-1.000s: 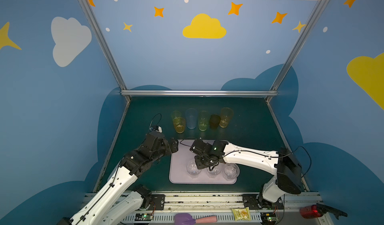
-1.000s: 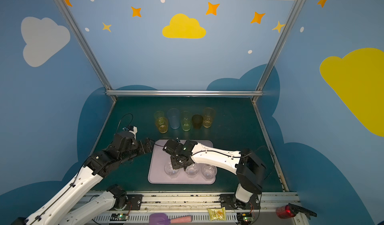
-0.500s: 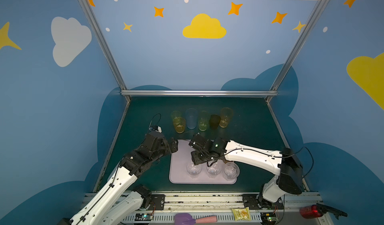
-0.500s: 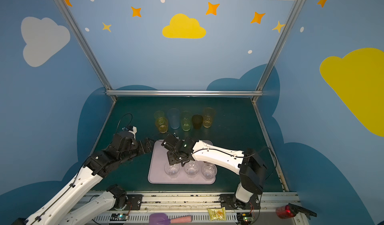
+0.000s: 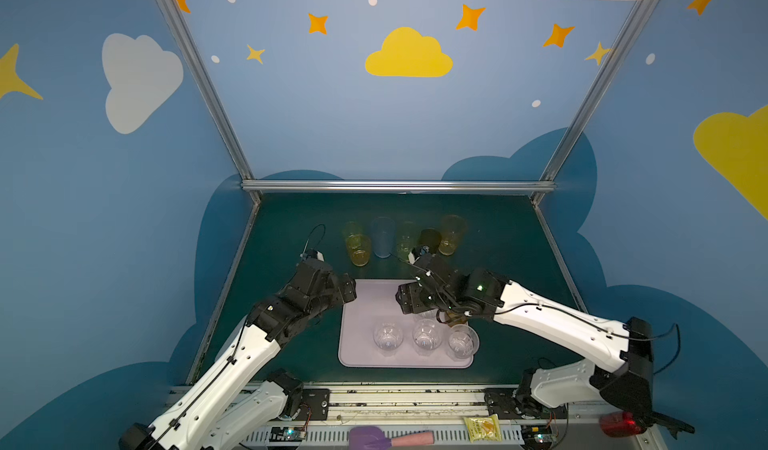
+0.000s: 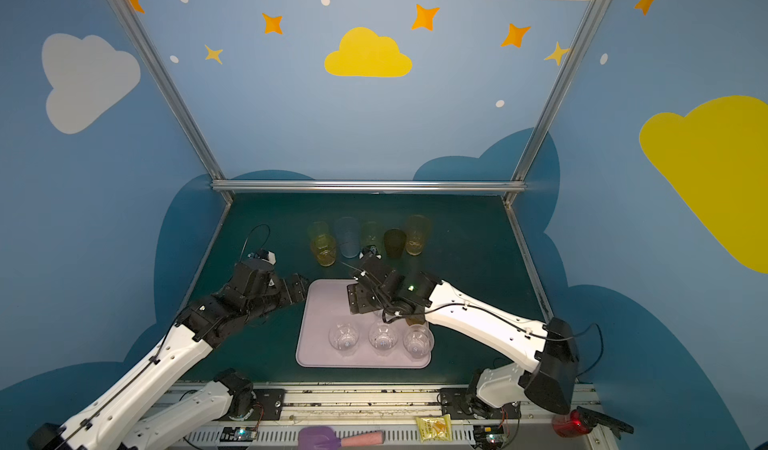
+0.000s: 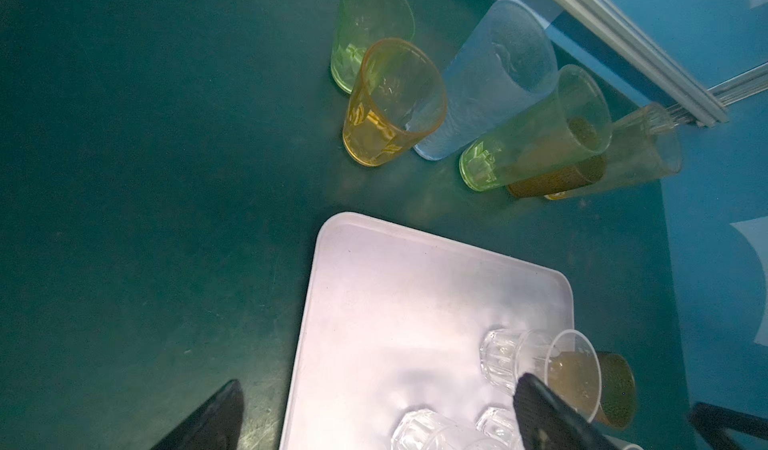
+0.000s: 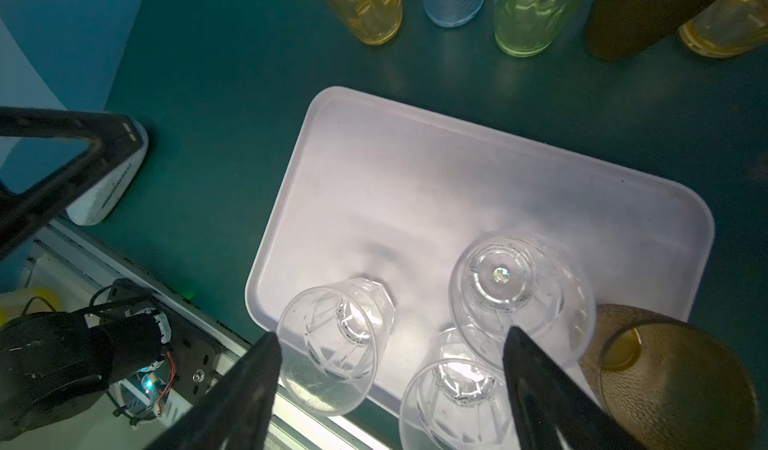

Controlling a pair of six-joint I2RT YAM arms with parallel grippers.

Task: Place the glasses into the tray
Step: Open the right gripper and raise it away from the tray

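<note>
right tool [image 8: 390,332] wide above clear glasses [image 8: 519,285] on the tray [image 8: 374,156], left tool [image 7: 380,379] wide near the tray, both holding nothing

place: robot test booth | cues: cloud-and-star painted walls [image 5: 374,127], aluminium frame [image 5: 395,186]

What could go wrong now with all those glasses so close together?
The open right gripper hangs high over a clear glass on the tray. If it comes back down, a finger might tip that glass into the brown glass beside it. At the back, the amber glass stands close by the blue glass, so grabbing one could knock the other.
</note>
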